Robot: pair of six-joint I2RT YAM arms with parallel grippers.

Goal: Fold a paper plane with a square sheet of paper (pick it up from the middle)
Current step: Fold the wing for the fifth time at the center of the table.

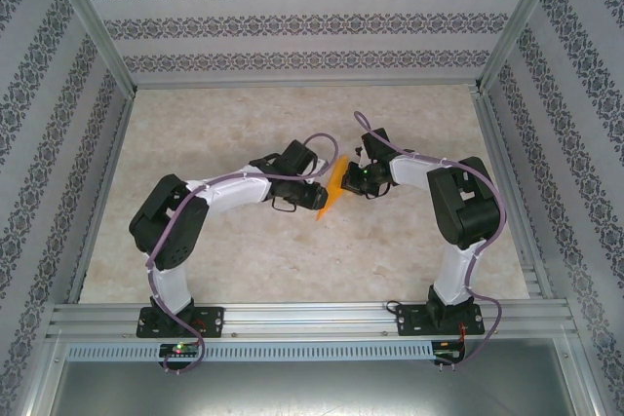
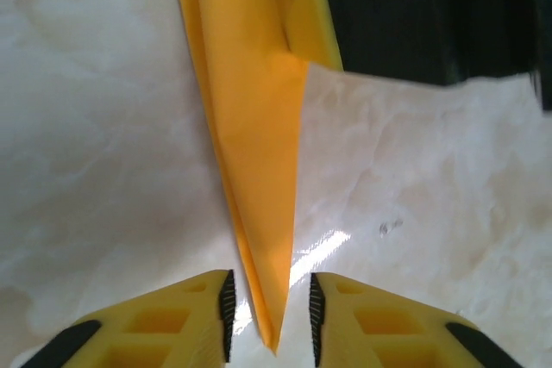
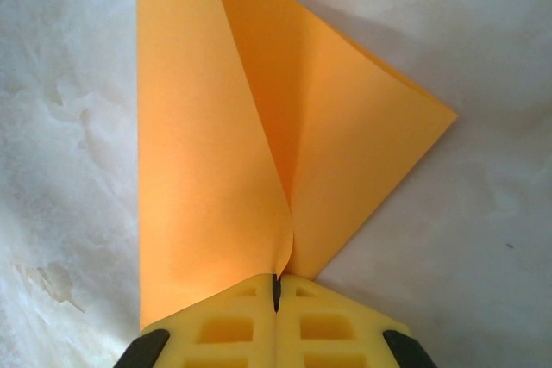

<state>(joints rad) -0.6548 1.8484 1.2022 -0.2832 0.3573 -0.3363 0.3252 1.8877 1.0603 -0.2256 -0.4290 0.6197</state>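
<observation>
Right wrist view shows the right gripper (image 3: pixel 276 289) closed fully on the paper plane (image 3: pixel 207 170); the left gripper (image 2: pixel 270 308) stands slightly open around its pointed tip.

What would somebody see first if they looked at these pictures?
The bright orange paper jumps out first, folded and held between the two arms over the middle of the pale table. The right gripper is pinched shut on one edge of it. The left gripper stands open, with the paper's pointed end between its fingers.
</observation>
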